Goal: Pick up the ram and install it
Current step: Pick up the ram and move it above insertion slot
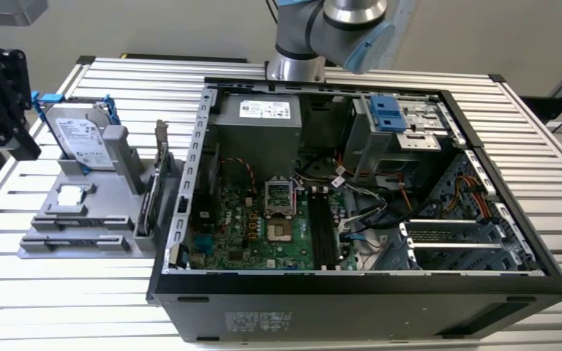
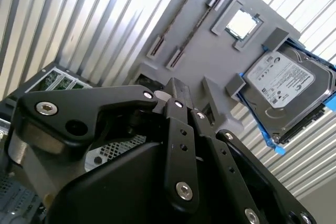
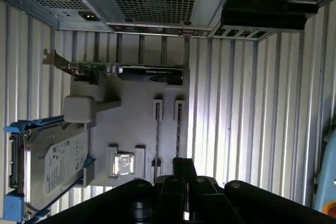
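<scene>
The ram stands on edge in the grey holder (image 3: 134,124) as a thin dark strip (image 3: 179,129) between slotted brackets. It is seen from above in both wrist views (image 2: 197,27). A second thin strip (image 3: 157,135) runs parallel beside it. My black gripper (image 3: 184,165) hovers above the holder's edge, a little short of those strips, with its fingertips together and nothing between them (image 2: 176,85). In the exterior view the gripper (image 1: 23,142) hangs at the far left, beside the holder (image 1: 76,234). The open computer case (image 1: 359,281) shows long memory slots (image 1: 325,230) on its motherboard.
On the holder sit a silver hard drive in a blue frame (image 1: 81,135) (image 3: 52,166), a card with a metal bracket (image 3: 131,72) and a small square chip (image 3: 123,164). The case stands at the exterior view's right of the holder. Everything rests on a slatted metal table (image 1: 66,292).
</scene>
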